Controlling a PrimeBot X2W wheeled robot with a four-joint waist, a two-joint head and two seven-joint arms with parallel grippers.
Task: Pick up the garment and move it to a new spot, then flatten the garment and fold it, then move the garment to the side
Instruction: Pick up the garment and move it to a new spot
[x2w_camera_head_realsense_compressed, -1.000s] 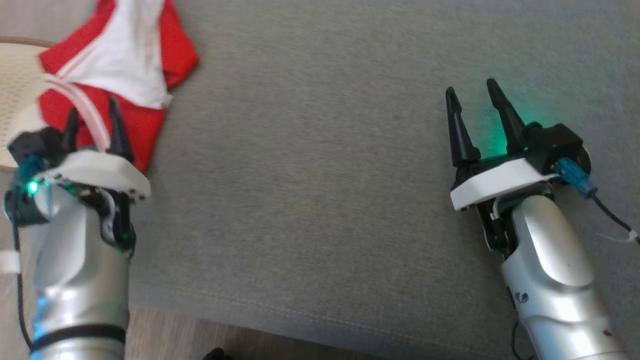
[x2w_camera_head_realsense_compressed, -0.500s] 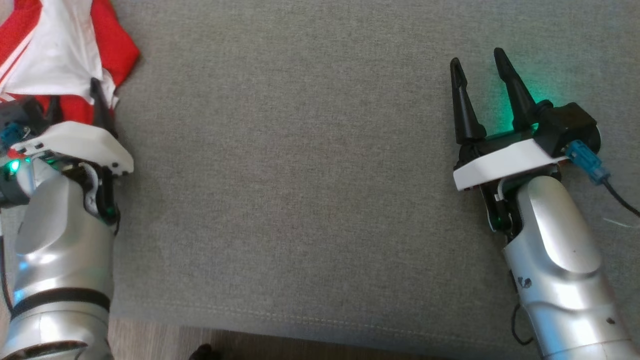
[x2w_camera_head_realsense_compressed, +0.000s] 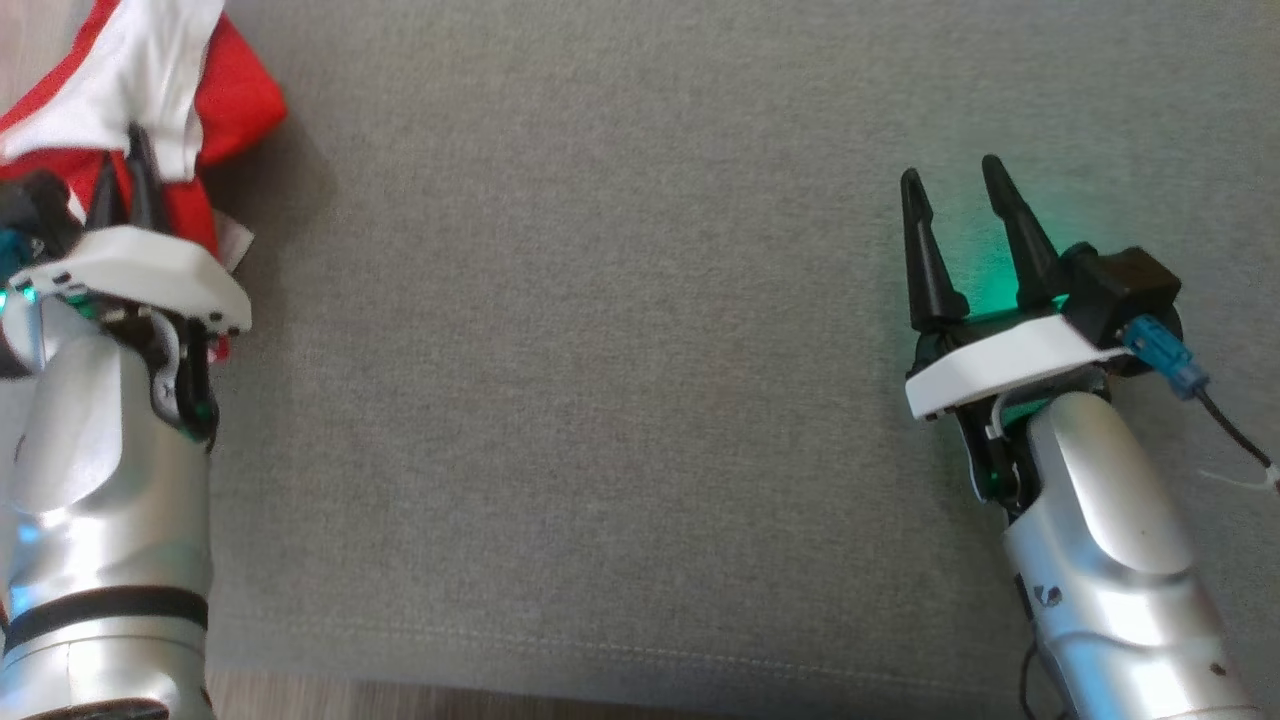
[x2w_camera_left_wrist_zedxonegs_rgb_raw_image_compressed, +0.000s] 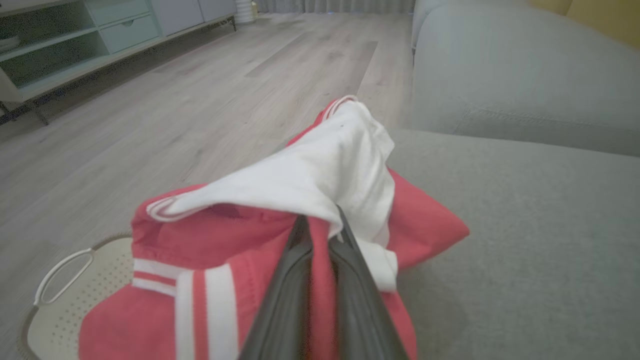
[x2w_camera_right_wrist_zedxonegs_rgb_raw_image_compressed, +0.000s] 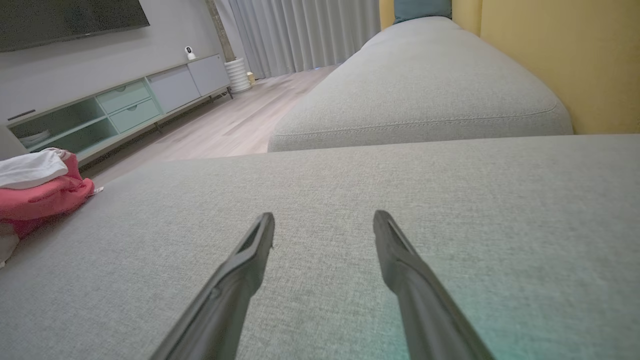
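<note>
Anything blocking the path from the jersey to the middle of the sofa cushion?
Nothing visible. The left gripper is shut on the garment at the cushion's left edge; the right gripper is open, off to the right.

1. Red mesh jersey garment (x2w_camera_head_realsense_compressed: 235, 100): bunched at the grey fabric sofa (x2w_camera_head_realsense_compressed: 600, 400)'s left edge, overhanging a pale perforated basket (x2w_camera_left_wrist_zedxonegs_rgb_raw_image_compressed: 65, 300).
2. Left claw (x2w_camera_head_realsense_compressed: 122, 160) in its folds; right claw (x2w_camera_head_realsense_compressed: 950, 168) well apart, rightward above the sofa.

The left gripper (x2w_camera_head_realsense_compressed: 125, 170), open a second ago, has closed on the garment (x2w_camera_head_realsense_compressed: 235, 95). The cloth's white inside now drapes over its fingertips
</note>
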